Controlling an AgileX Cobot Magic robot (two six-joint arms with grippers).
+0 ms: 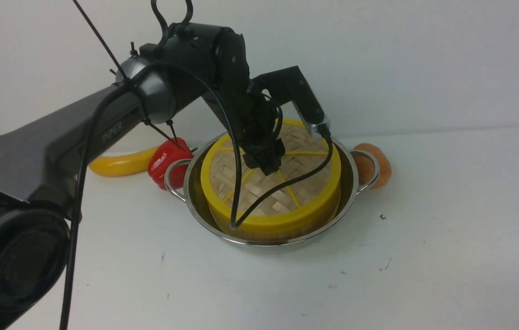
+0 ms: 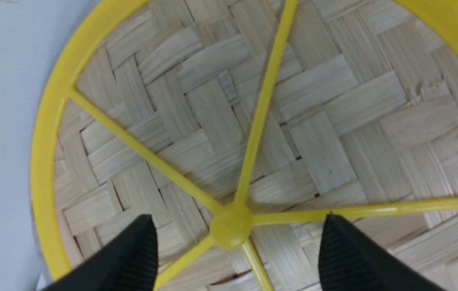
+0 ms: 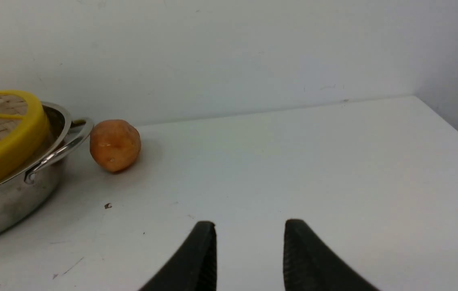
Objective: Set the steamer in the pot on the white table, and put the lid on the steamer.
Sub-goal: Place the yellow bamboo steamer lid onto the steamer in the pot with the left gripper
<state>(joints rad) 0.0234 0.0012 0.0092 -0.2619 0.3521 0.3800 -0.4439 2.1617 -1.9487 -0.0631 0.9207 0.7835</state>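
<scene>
Left gripper point(image 2: 235, 250) spread wide around lid point(image 1: 270, 183) knob point(image 2: 231, 230), holding nothing; could snag knob lifting off, dislodging lid.

- The plain white flat tabletop point(image 1: 447, 229) carried a few small dark specks and ran back to a pale wall.
- A wide, shallow, shiny stainless-steel pot point(image 1: 259, 238) with two looped wire side handles stood directly on it, near the middle.
- A red pepper point(image 1: 165, 160) lay at the pot's 10 o'clock, just beside the handle there.
- A curved yellow banana point(image 1: 119, 165) lay beyond the pepper, further toward 9 o'clock.
- A round orange-brown fruit point(image 3: 115, 144) sat at the pot's 2 o'clock, just beside the other handle.
</scene>
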